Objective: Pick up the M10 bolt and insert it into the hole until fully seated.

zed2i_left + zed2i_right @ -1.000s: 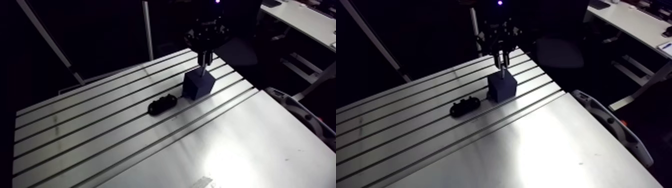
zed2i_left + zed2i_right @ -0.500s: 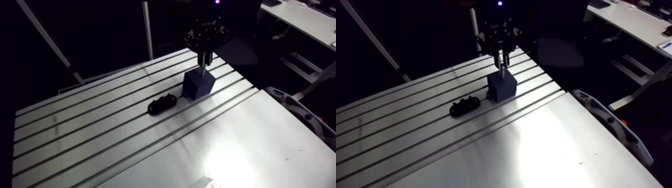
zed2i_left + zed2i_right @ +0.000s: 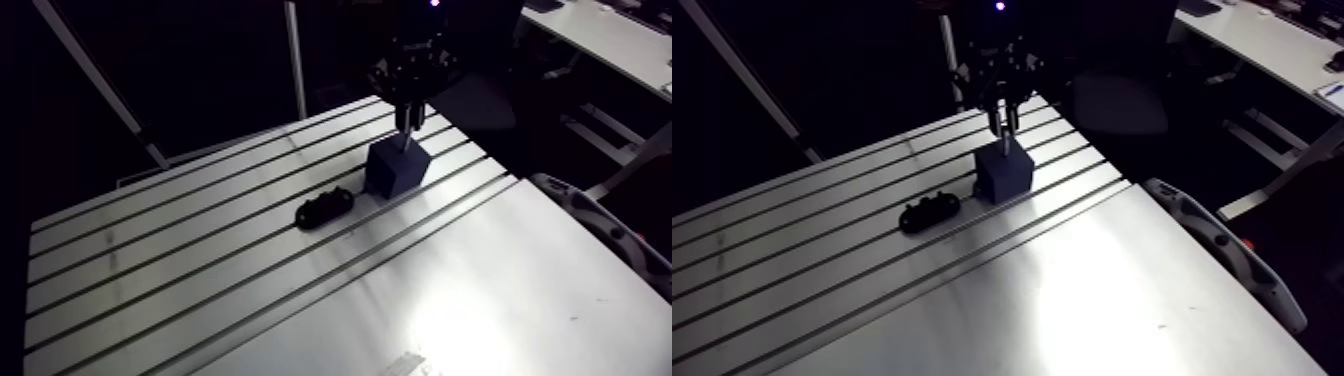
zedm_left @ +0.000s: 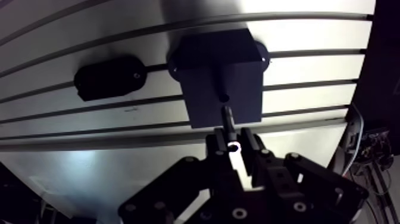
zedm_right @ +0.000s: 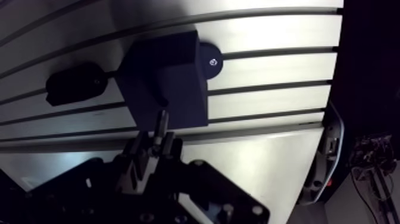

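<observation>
Toward the middle of the bench (image 3: 200, 262): small black fixture (image 3: 325, 210), lying flat across a slot, untouched, apart from everything else. Just right of it, nearer the bench's far right corner: dark blue block (image 4: 205, 59), upright over the slots, with the hole (image 4: 223, 97) in its top face plain in the wrist view. Round black knob (image 5: 209, 61) poking out at one block corner, purpose unclear.

Directly above the block: gripper (image 4: 233, 146), pointing straight down. Jaws narrow, clamped on the M10 bolt (image 4: 227, 116) at the head end, fingers (image 4: 217, 143) on either side, shank sticking out toward the block. Tip right by the hole mouth in the wrist view. In the arm view, a short bright length of shank showing between gripper and block top. Can't tell whether the tip is already inside or just at the rim.

Judging by that: pick done, insertion in hand, early part — most of the shank out of the hole, so not seated. Next move calls for a straight push down along the hole axis, shank kept plumb and centred. Tip reads a touch short of the hole on the gripper side, possibly just perspective — maybe a small lateral trim first. Worth holding the grip until the head meets the block top, then releasing. Risk: tip catching the rim and cocking the bolt in the jaws.
</observation>
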`<state>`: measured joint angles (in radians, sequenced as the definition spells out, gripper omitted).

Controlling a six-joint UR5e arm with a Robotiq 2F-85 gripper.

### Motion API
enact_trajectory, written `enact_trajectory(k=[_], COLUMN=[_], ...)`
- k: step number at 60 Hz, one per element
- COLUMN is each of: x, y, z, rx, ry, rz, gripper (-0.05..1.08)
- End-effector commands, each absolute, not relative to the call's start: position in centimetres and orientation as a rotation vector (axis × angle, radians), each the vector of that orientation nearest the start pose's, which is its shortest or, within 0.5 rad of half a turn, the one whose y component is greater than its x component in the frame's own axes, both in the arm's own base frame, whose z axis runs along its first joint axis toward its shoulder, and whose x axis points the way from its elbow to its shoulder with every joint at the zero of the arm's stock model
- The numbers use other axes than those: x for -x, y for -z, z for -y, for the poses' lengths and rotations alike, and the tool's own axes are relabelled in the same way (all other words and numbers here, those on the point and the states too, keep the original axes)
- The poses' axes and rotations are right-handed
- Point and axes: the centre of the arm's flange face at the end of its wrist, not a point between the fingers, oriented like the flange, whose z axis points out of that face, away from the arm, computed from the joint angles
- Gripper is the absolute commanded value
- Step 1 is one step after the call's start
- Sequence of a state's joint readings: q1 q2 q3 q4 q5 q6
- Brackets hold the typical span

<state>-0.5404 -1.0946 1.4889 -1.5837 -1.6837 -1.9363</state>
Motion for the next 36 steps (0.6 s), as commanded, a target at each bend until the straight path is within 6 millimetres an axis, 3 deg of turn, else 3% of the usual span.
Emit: enact_trajectory(k=[1,36], x=[58.78,58.95], y=[-26.01,-25.62], z=[-21.12,-21.09], rx=[-0.213,-0.212], ry=[0.093,0.092], rz=[-2.741,-2.744], gripper=[1.08,1.08])
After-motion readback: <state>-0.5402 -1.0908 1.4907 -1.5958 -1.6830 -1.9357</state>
